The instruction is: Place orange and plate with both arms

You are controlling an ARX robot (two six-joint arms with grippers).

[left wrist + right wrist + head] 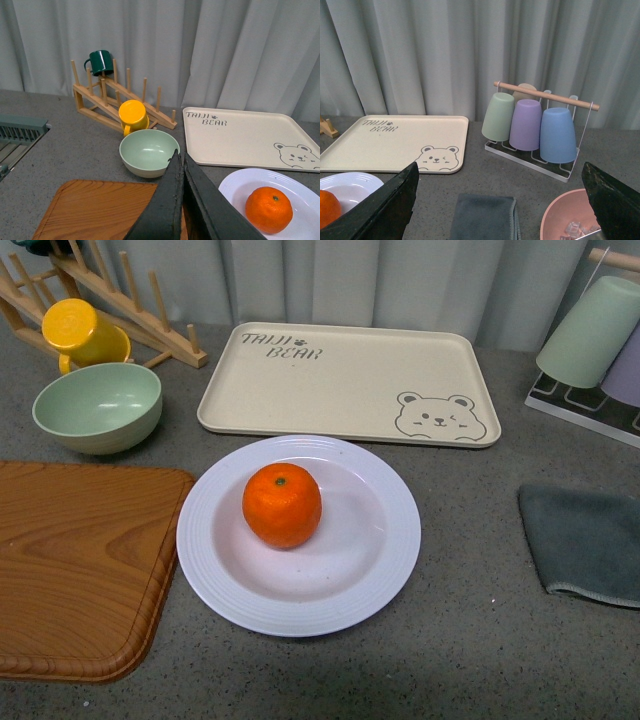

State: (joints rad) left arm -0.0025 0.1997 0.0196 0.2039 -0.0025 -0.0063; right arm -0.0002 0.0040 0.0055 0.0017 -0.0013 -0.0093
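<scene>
Orange [282, 504] sat on the plate [372, 575], a bit left of its centre, stem dimple up, and the plate lay flat on the grey surface [470, 660], just in front of the bear tray [340, 380] and beside the wooden board [80, 560]. Neither arm showed in the front view. In the left wrist view the left claw [181, 161] was closed, fingers pressed together w/ nothing between them, hanging above the board's edge near the green bowl [149, 151]. In the right wrist view the right claw [500, 172] was spread wide open, also empty, above the grey cloth [485, 215]. Handling, as a judgement: the orange looked light and firm w/ a little give, and its dimpled peel should offer decent friction, but it's round, so it'd roll at any nudge. Best taken from above across its widest middle, w/ moderate squeeze, no crushing. The plate looked stiff, hard and smooth, prob. breakable, tho the material couldn't be told. Its rim lay low to the surface, so the only real hold was a pinch on the ridged rim, on the bare right side. Lifted by one edge it'd tilt, and the fruit would roll toward the low side, so orange first, or keep the plate level.
</scene>
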